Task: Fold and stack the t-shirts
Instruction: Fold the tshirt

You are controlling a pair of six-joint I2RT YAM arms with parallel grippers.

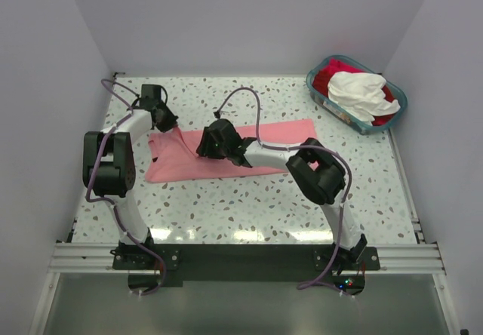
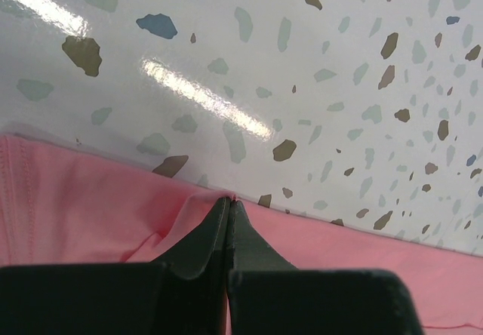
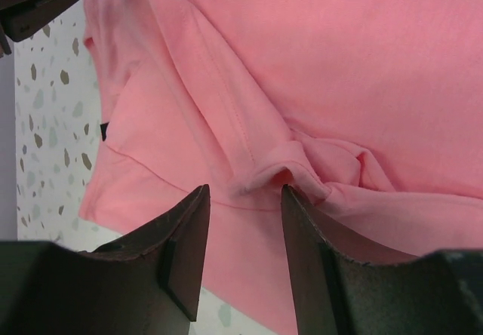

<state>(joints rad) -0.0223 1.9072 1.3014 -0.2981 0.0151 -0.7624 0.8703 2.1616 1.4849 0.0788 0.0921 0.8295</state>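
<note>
The pink t-shirt (image 1: 181, 161) (image 2: 75, 214) (image 3: 339, 63) was soft, thin cloth with sewn lines along its edges. It lay mostly flat in the middle of the table (image 1: 226, 207) (image 2: 339, 63), which was shiny and white with small dark and grey spots. A small dark tag (image 3: 103, 131) showed at the shirt's edge.

The left gripper (image 1: 167, 120) (image 2: 230, 203) was pressed together, pinching the shirt's edge at about 10 o'clock. The cloth puckered there.

The right gripper (image 1: 219, 142) (image 3: 243, 192) was spread apart over the shirt's middle, with a bumpy fold of cloth at its tips.

At 2 o'clock sat a blue-green plastic basket (image 1: 337, 109). Inside it a crumpled white t-shirt (image 1: 358, 93) lay on a red t-shirt (image 1: 326, 75).
</note>
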